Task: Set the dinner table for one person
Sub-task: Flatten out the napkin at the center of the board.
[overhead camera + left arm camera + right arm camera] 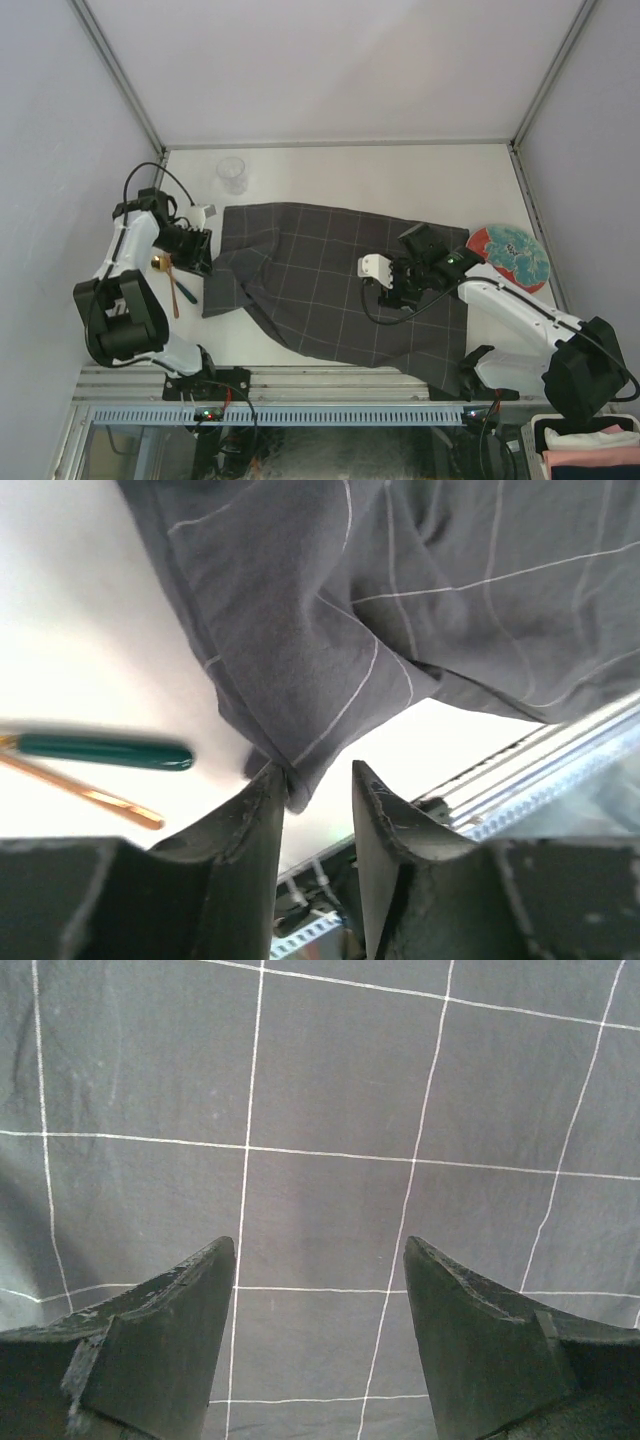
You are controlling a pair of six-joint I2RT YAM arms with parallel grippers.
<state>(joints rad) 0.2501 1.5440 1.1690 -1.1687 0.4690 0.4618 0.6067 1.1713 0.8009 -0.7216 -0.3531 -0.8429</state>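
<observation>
Left end effector [318, 780]: jaws parted, the checked cloth's [400, 610] corner lying clear of them.
Right end effector [319, 1250]: open, empty, over the cloth.
Counter [400, 180]: ahead of both arms; we see the cloth laid, its left edge rumpled.
Remaining, we judge: plate [510, 255], clear cup [232, 175] and green-handled utensil [105, 750] unplaced.
Views: only the top shows plate and cup; the top and the left wrist show the corner.

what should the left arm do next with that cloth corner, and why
Probably lift the left end effector straight up and away from the checked cloth. Its jaws stand apart, and the cloth's corner lies clear of them, seemingly resting on the dinner table. Backing off vertically should avoid dragging that corner out of place.
</observation>
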